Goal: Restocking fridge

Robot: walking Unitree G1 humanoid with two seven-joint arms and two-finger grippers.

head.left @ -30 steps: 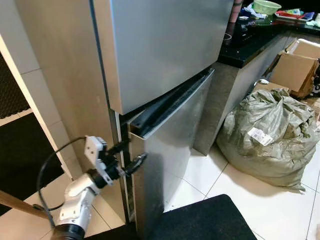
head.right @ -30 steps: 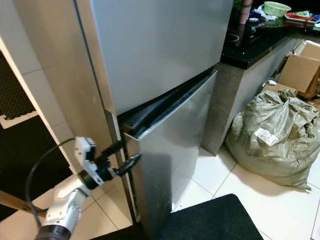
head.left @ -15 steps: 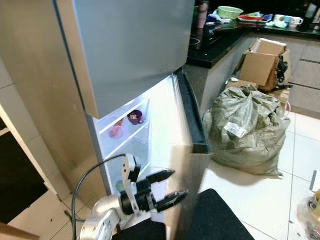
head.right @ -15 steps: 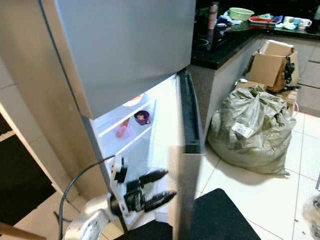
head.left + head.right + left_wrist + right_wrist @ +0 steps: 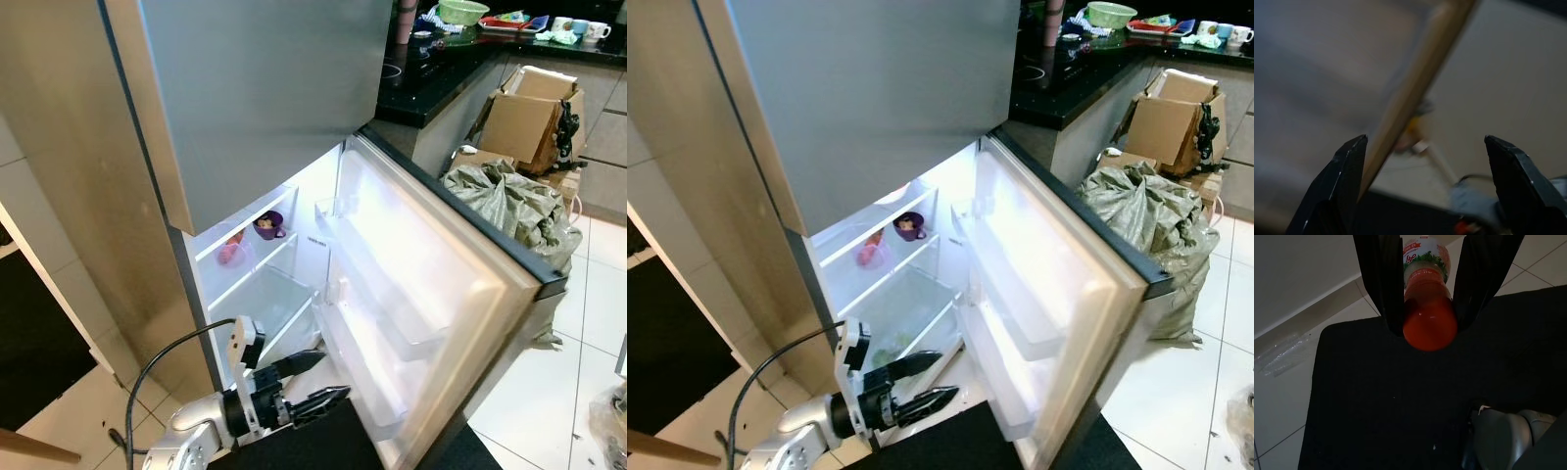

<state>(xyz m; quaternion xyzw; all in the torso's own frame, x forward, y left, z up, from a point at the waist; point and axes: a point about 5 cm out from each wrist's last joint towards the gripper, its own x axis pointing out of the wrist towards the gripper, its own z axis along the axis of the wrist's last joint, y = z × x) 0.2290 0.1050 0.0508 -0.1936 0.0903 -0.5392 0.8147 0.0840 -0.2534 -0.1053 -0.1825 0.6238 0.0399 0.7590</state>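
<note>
Far left: tall fridge [image 5: 137, 196] with the upper door shut and the lower door [image 5: 441, 284] swung wide toward the right, its empty inner racks facing forward. Lit lower compartment in between: a purple cup [image 5: 265, 226] toward the back right end of the upper shelf and a pink item to its left, a clear drawer [image 5: 265, 299] below with something green at the bottom, too small to name.

Low at the front edge of the opening, left gripper [image 5: 315, 385] with fingers spread wide and empty, tips aimed at the foot of the door. Left wrist view blurred, both fingers far apart with nothing between.

Right gripper [image 5: 1427, 289] closed around a bottle [image 5: 1429, 313] of red-orange drink, fingers pressing either side of the red cap and neck, hanging over a black mat [image 5: 1400, 396] on pale floor tiles.

Further right: grey-green sack [image 5: 514, 201], cardboard box [image 5: 529, 103], dark counter [image 5: 441, 73] with a green bowl [image 5: 462, 11].

Bottle probably plastic, full, so moderately heavy, smooth and liable to slip; likely squashes a little under pressure. Best held around the mid-body, kept upright, then set in a door rack or on a shelf.
</note>
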